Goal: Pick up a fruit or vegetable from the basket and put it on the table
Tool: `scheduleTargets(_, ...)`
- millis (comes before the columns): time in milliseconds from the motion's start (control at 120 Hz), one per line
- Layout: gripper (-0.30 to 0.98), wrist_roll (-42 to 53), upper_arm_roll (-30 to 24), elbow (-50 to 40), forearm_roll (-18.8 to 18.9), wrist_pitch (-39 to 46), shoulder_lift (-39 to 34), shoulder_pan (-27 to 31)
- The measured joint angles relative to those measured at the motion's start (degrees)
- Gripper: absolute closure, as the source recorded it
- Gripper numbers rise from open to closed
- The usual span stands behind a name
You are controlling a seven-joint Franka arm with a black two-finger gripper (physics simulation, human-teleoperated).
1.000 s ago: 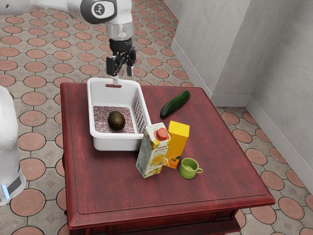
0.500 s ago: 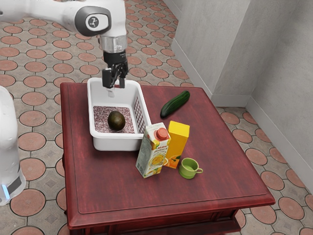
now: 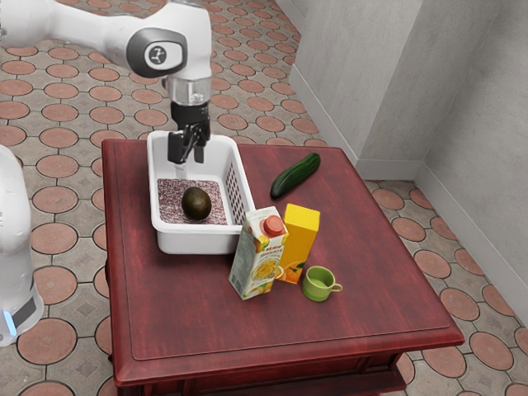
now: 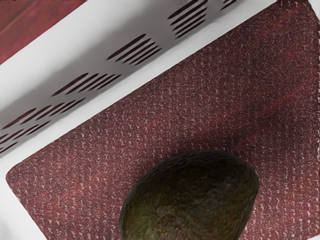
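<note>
Dark green-brown, the avocado rests on the speckled floor of the white basket, in the left half of the exterior view, where the basket's walls would stop it rolling onto the bench.

The claw hangs above the basket at the upper left of that frame, its fingers spread wide and nothing between them, presumably to pass either side of the fruit.

In the wrist view the avocado lies at the bottom middle, so the claw probably needs to move over it before dropping; a steep descent should spare the slotted wall.

Near the frame's centre, the juice carton stands just beside the basket, good reason to lift high before crossing.
</note>
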Motion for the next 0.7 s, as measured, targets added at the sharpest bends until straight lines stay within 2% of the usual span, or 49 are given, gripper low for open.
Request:
scheduleTargets(433,0.0,0.59,0.04,-0.88,-0.23,2.56,4.56,-0.83)
scheduleTargets(700,0.0,0.77,-0.3,-2.81,-0.47,4.74,4.7,-1.39)
